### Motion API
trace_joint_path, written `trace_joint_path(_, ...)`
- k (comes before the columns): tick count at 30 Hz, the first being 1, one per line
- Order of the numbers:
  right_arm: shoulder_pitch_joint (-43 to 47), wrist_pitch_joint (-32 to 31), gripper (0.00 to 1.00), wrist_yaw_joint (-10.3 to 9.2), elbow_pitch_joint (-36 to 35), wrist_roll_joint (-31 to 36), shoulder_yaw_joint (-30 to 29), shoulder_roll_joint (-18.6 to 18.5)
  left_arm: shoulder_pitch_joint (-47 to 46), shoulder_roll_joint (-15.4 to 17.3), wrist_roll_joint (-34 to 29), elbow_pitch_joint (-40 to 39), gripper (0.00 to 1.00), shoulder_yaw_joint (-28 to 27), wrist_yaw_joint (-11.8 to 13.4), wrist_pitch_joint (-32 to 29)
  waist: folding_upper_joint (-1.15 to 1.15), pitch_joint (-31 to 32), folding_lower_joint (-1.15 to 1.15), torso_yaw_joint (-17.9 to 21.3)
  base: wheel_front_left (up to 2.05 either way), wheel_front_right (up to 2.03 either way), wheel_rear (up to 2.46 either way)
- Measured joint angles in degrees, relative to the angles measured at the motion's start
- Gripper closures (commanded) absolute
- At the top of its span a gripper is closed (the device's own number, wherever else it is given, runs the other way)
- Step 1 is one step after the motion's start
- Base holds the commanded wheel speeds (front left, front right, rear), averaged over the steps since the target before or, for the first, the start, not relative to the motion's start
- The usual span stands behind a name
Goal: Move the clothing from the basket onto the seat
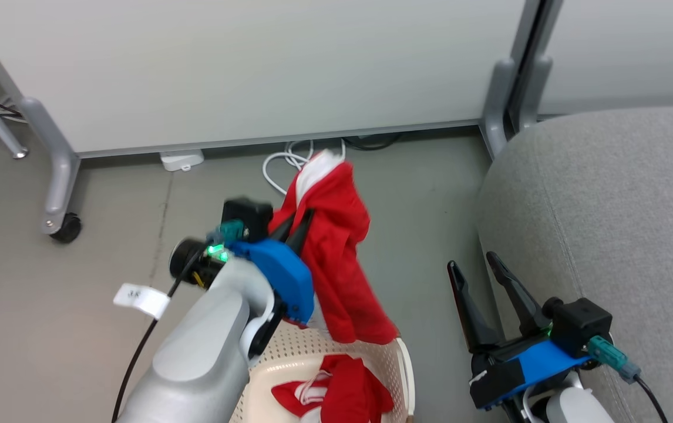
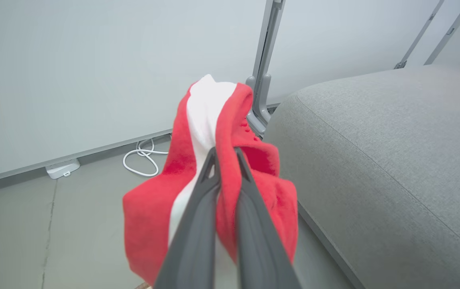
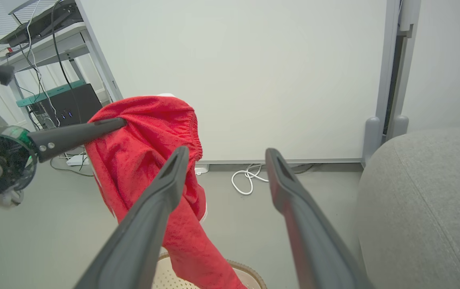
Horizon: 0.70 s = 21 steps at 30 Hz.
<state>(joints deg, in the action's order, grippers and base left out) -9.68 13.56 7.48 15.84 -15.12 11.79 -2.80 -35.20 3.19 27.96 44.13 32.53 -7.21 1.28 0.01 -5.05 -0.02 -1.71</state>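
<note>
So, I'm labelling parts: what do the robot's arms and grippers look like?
The left gripper and right gripper each have two long dark tapered fingers, a blue mount, black camera block and teal plug. Pale grey forearms; white tag on the left cable.

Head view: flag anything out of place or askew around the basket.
Nothing is damaged or spilled. The red garment pinched in the left end effector hangs with its lower end reaching the basket rim, not lifted clear. A white cable lies loosely coiled on the floor by the wall panel.
</note>
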Motion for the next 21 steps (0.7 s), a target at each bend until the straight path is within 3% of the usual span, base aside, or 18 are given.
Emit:
trace_joint_path(9,0.7,-3.8,0.00,0.01,-1.0,0.5,2.3,0.0,-5.9,-0.3,6.5,-7.3,1.00,6.4,0.3,-1.2,0.00,2.7,0.01,-2.0,0.00,0.00,0.00)
trace_joint_path(16,0.6,-5.0,0.00,0.00,-1.0,0.4,3.7,0.0,-8.4,-0.3,11.5,-9.0,1.00,11.5,3.4,0.3,0.00,3.3,0.02,-1.4,0.00,0.00,0.00)
trace_joint_path(21,-0.3,-6.7,0.00,0.01,-0.1,2.0,5.0,0.0,-9.2,-0.3,14.0,-9.0,1.00,14.3,4.2,0.9,0.00,2.9,0.02,-0.9,0.00,0.00,0.00)
